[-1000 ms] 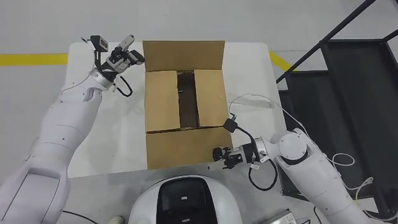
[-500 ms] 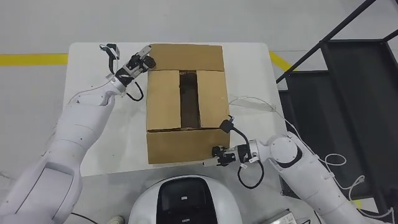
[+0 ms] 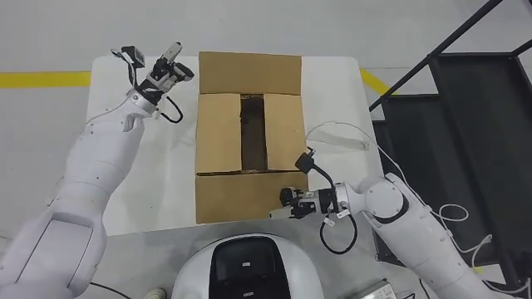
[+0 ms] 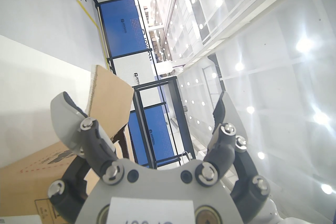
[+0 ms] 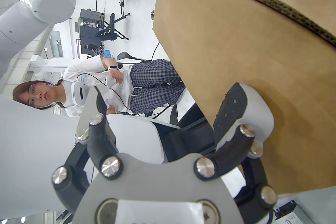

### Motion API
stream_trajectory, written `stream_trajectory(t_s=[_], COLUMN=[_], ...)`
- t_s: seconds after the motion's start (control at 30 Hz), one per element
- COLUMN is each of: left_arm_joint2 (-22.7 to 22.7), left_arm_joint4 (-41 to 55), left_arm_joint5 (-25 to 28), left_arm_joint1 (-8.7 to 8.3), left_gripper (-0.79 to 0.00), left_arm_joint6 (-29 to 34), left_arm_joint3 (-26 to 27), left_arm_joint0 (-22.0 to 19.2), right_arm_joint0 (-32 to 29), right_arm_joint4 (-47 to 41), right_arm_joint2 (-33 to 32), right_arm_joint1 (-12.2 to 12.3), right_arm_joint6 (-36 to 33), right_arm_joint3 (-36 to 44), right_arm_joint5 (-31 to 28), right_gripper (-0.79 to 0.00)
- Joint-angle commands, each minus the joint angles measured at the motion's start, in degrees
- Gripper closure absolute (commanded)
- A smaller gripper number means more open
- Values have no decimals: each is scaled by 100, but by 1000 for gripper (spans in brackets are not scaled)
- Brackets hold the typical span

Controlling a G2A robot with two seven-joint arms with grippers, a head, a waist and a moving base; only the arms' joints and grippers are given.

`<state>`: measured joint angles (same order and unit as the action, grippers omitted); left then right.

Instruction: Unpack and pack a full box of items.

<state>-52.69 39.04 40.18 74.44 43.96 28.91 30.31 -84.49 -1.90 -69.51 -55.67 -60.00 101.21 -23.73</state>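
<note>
L gripper was spread wide w/ nothing btwn its fingers, hanging over the white table just beside the far L corner of the cardboard box, not touching it. R gripper was also spread and empty, at the near R corner of the box; one finger sat right beside the cardboard, contact unclear. Box stood mid-table, brown with printed markings on its side. Far flap and near flap were folded outward, the two side flaps lay down over the top w/ a dark gap btwn them; contents too dark to make out.
</note>
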Motion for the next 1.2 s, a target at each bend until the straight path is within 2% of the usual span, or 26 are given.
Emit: stream_trajectory(t_s=[0.0, 0.17, 0.27, 0.57, 0.83, 1.0, 1.17], left_arm_joint2=[12, 175, 252, 509, 763, 740, 644], left_arm_joint4=[-86, -324, -485, -1113, -1738, -1808, -1801], left_arm_joint5=[-86, -290, -290, -409, -426, -449, -382], left_arm_joint1=[9, 97, 163, 428, 646, 694, 664], left_gripper=[-785, -785, -785, -785, -785, -785, -785], left_arm_joint6=[99, 578, 618, 18, -455, -500, -342], left_arm_joint3=[63, 234, 153, -519, -1094, -1343, -1502], left_arm_joint0=[-14, -87, -214, -696, -779, -783, -817], right_arm_joint0=[-9, -48, -90, -156, -147, -109, -20], right_arm_joint4=[11, 90, 111, 197, 262, 447, 971], right_arm_joint2=[-29, -50, -44, -40, -43, 49, 191], right_arm_joint1=[9, 24, 34, 57, 69, 69, 65], right_arm_joint6=[33, 162, 179, 318, 470, 492, 547], right_arm_joint3=[-16, -24, 0, 25, -1, 13, 19], right_arm_joint5=[14, 71, 86, 95, 128, 228, 459], right_gripper=[-785, -785, -785, -785, -785, -785, -785])
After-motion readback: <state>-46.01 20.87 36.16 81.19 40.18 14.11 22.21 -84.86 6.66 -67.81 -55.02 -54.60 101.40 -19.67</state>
